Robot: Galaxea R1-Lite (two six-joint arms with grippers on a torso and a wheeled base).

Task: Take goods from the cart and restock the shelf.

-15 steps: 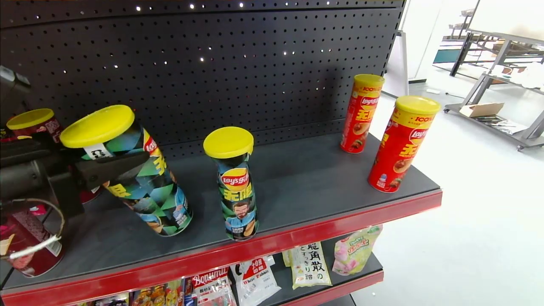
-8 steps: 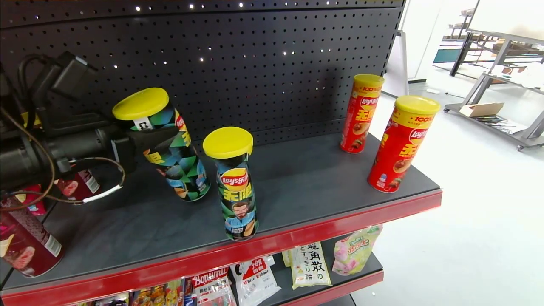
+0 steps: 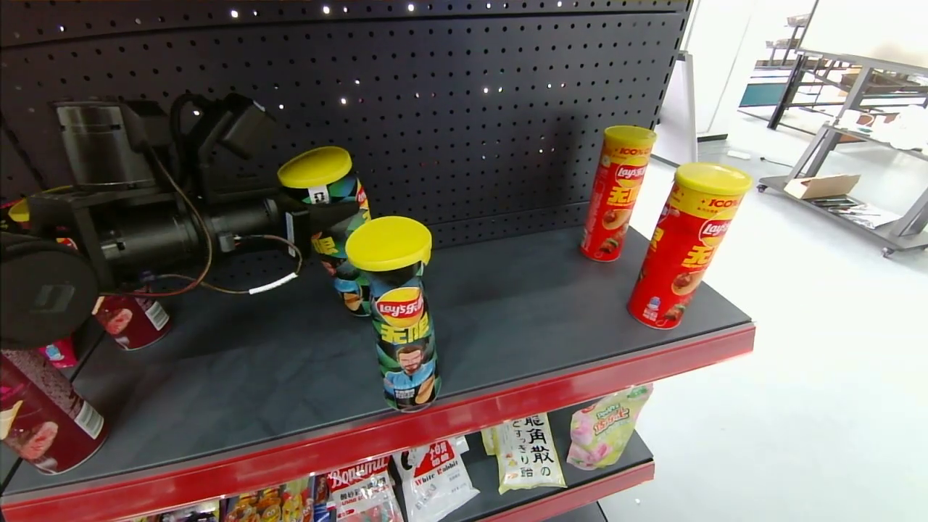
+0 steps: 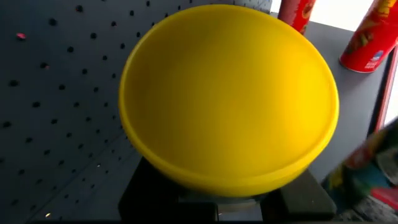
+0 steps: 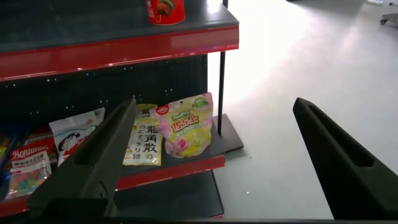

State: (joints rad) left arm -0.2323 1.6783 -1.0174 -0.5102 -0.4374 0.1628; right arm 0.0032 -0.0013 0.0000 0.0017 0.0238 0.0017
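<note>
the left gripper [image 3: 322, 212] is clenched on the green can [image 3: 341, 254], gripping it just under the yellow lid [image 4: 227, 93]. the can's long axis is close to upright, its top leaning a little toward the shelf's left end. it hangs over the back half of the shelf [image 3: 507, 312], close to the pegboard [image 3: 435, 109], directly behind the other green can [image 3: 402, 326] that stands at the front edge. the front can hides its base, so it may be just clear of the board or already touching; i cannot tell which.

what the coming move turns on is the line down from the jaws. the bare spot to fill is straight below the can, with the front can just forward of it and the pegboard just behind. i judge a plain lowering with a last bit of righting should seat it.

the right gripper [image 5: 214, 102] is spread wide and holds nothing. it sits low, facing the snack bags [image 5: 183, 124] on the lower shelf, so the left arm is the one placed for this.

compared with a second ago, the can has travelled from the front left of the shelf toward the back and middle, and its heavy lean has nearly gone. the front can and the two red cans [image 3: 685, 246] near the right end have not shifted.
</note>
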